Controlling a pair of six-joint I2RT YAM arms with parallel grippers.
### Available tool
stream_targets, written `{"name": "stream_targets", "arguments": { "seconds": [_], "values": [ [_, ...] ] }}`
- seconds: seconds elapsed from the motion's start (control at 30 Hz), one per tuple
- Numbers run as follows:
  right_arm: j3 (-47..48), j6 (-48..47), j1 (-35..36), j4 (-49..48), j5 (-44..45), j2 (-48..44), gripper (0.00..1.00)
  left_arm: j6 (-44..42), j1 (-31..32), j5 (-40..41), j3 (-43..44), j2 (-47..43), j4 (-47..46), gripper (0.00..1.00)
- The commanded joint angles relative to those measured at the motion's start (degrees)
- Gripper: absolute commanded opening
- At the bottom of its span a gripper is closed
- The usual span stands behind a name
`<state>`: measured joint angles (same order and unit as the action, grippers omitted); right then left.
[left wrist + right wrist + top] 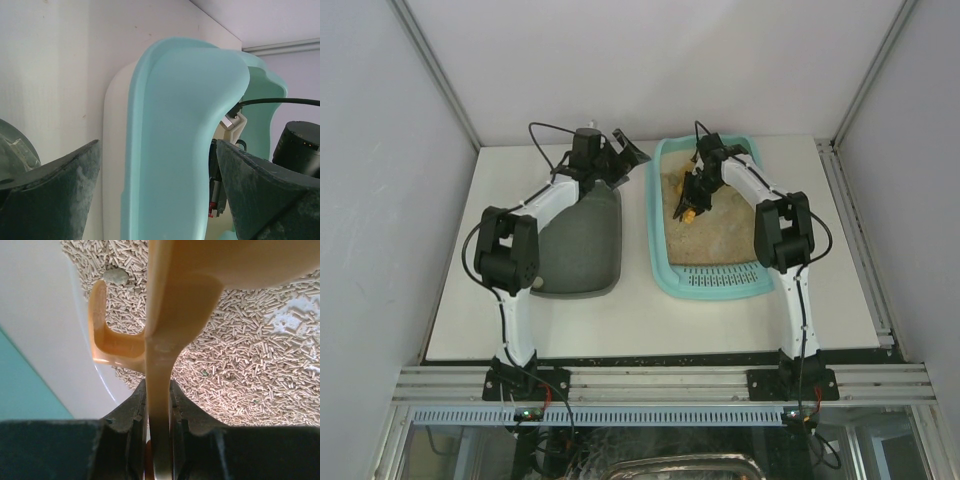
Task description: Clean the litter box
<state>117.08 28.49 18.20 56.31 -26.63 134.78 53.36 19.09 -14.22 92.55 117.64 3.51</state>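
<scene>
We see the litter box (715, 290) on the right half of the white table (720, 325), lying at 3 o'clock from the dark grey-green tray (582, 245), the two just beside each other. The box is light turquoise with rounded corners. Its slotted rim (720, 278) is at its 6 o'clock end, nearest the arm bases, and beige litter (715, 235) fills the rest.

The right gripper (695, 190) is down inside the box, toward its 11 o'clock part. From the right wrist view we see the right gripper (159, 395) pressed onto the flat handle of a peach-orange scoop (170, 300), one finger on each side of it. The scoop's hooked end curves off toward 9 o'clock, close to the pale inner wall of the box (45, 330). Under the scoop the litter (250, 340) shows as small pellets, and a greyish clump (116, 276) lies on them at 11 o'clock. In the top view the scoop (686, 210) shows as an orange patch on the litter, at 7 o'clock from the gripper.

The left gripper (625, 150) hangs at the grey-green tray's 1 o'clock corner, near the box's 10 o'clock corner. Its wrist view shows the left gripper (157, 175) spread wide with nothing between the dusty dark fingers (60, 195). The turquoise rim of the box (170, 150) fills the gap ahead.
</scene>
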Motion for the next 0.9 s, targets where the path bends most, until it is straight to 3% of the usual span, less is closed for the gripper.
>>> {"name": "stream_targets", "arguments": {
  "seconds": [0.0, 0.17, 0.37, 0.63, 0.87],
  "values": [
    [1.2, -1.8, 0.5, 0.4, -6.4, 1.3, 0.0, -0.9, -0.2, -1.4, -0.9, -4.1, -2.8, 1.0],
    [-1.2, 0.5, 0.1, -6.8, -11.3, 1.9, 0.0, -1.9, -0.3, -1.5, -1.2, -4.4, -2.8, 1.0],
    [-13.4, 7.6, -1.7, -27.1, -21.8, -1.9, 0.0, -2.8, -0.4, -1.9, -1.8, -4.3, -2.8, 1.0],
    [-23.1, 6.3, -3.1, -26.5, -15.5, -13.7, 0.0, -3.1, -0.5, -2.3, -3.9, -5.9, -2.8, 1.0],
    [-34.3, 6.2, -3.1, -27.2, -13.9, -27.0, 0.0, -6.3, -0.6, -1.6, -9.0, -12.3, -1.8, 1.0]
  ]
}}
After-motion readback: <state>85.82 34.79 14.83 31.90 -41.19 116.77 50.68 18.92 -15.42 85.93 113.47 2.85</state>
